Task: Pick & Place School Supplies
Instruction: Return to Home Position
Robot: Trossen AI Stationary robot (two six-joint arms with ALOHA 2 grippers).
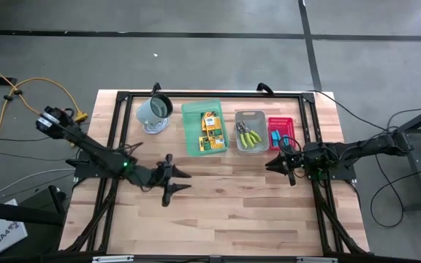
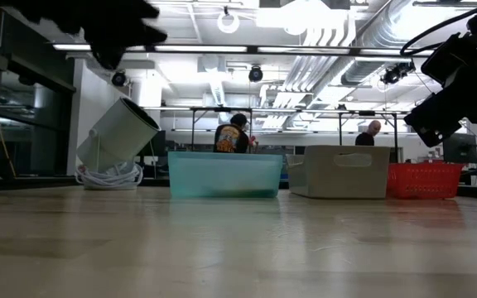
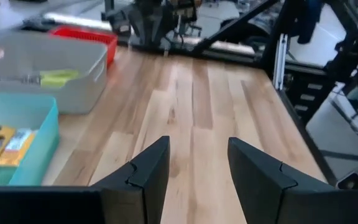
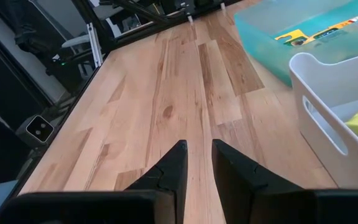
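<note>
The three yellow-orange boxes (image 1: 210,126) lie together in the green tray (image 1: 187,131) at the far side of the table (image 1: 225,212). Just to its right, the grey tray (image 1: 250,113) holds the two yellow-green-handled pliers (image 1: 250,136). The blue erasers (image 1: 275,136) sit in the red tray (image 1: 281,120) beside that. A grey-green mug (image 1: 154,110) stands tilted to the left of the green tray.

The right gripper (image 1: 272,166) hangs above the table just in front of the red tray, pointing toward the table's middle. Its fingers are only a narrow gap apart and hold nothing. The left gripper (image 1: 183,180) hovers over the bare wood, in front of the mug and green tray. It points toward the right arm, with its fingers partly open and empty. The two grippers face each other, well apart.
</note>
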